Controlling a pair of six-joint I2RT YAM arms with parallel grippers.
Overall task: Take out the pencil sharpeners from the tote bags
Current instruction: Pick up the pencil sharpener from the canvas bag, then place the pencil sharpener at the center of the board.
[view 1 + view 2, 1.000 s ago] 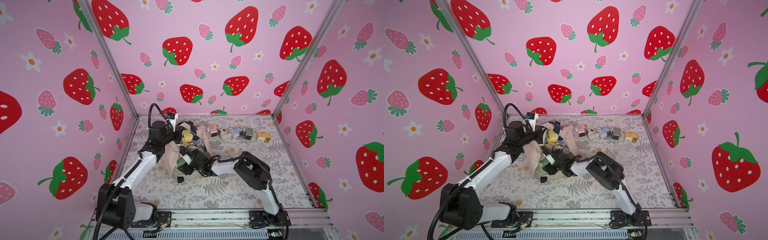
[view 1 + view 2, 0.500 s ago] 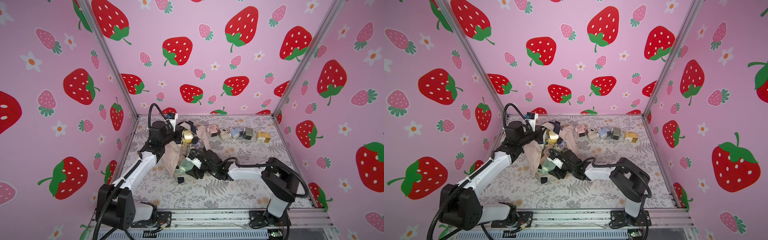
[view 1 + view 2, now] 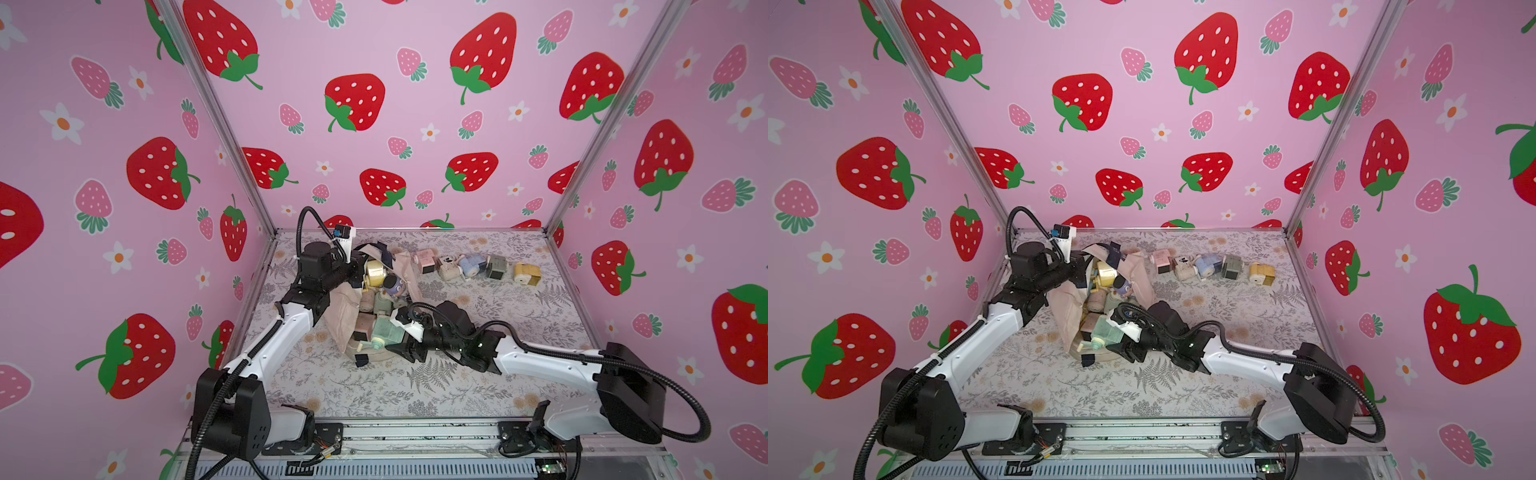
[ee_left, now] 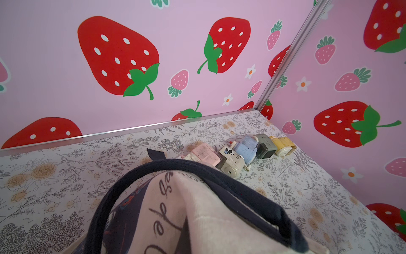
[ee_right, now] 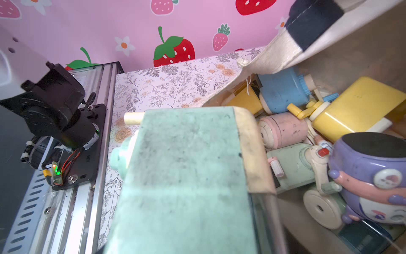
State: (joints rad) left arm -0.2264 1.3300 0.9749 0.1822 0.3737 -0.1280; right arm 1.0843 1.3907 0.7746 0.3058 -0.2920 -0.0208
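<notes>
left claw (image 3: pixel 360 266) pinched shut on tote bag (image 3: pixel 341 309) rim; right claw (image 3: pixel 397 340) clamped on mint sharpener (image 3: pixel 385 331) at bag mouth.

Pink strawberry-print walls (image 3: pixel 415 62) enclose a floral-patterned tabletop (image 3: pixel 540 299) framed by metal posts (image 3: pixel 582 166).

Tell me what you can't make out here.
Left tool: its tip is buried in the tote bag canvas in both top views; absent from its wrist view.
Right tool: the mint sharpener fills its wrist view.
Sharpeners left inside: lower ones buried.
Script lettering: cut off by the left wrist view's edge.
</notes>
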